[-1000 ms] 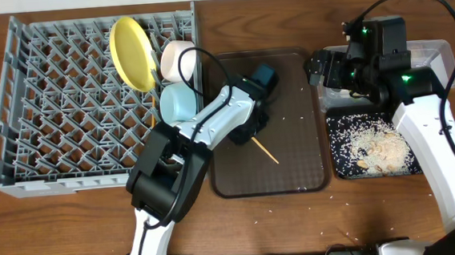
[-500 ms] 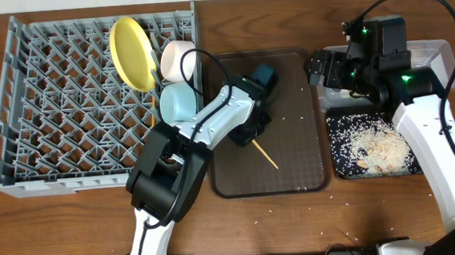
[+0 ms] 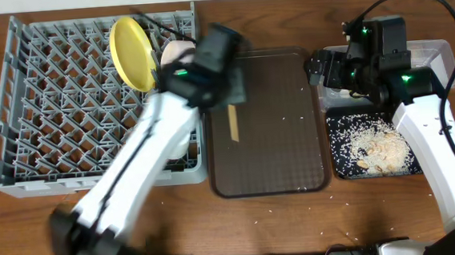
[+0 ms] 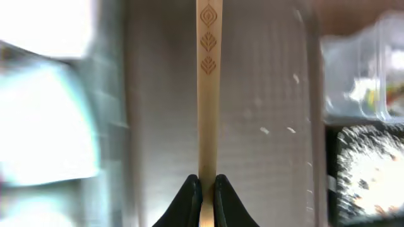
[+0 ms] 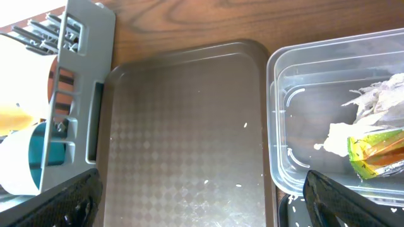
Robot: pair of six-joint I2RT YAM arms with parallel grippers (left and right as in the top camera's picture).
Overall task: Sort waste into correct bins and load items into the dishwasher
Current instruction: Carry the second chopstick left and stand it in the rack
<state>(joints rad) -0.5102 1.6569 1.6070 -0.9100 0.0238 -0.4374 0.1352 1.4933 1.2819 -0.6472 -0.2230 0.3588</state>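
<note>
My left gripper [image 3: 231,103] is shut on the wooden chopsticks [image 3: 233,125] and holds them above the brown tray; the left wrist view shows the fingers [image 4: 207,188] pinching the chopsticks [image 4: 207,94]. The arm is motion-blurred. The grey dish rack [image 3: 57,107] holds the yellow plate [image 3: 130,52] and the white bowl [image 3: 176,52]; the light blue bowl [image 4: 44,126] sits at its right edge. My right gripper [image 3: 324,68] is open and empty over the left end of the clear tub [image 3: 439,48], which holds the napkin [image 5: 372,107] and the wrapper [image 5: 372,154]. The black tray [image 3: 338,164] holds rice and scraps [image 3: 377,149].
The brown serving tray [image 3: 278,156] lies between the rack and the bins, with a few rice grains on it. Loose grains lie on the wooden table [image 3: 298,219] in front of the tray. The rack's right wall [image 5: 82,50] shows in the right wrist view.
My left arm has swung up and back from the brown tray, lifting the chopsticks off it; they now point mostly down toward the table. The right arm has not moved.
</note>
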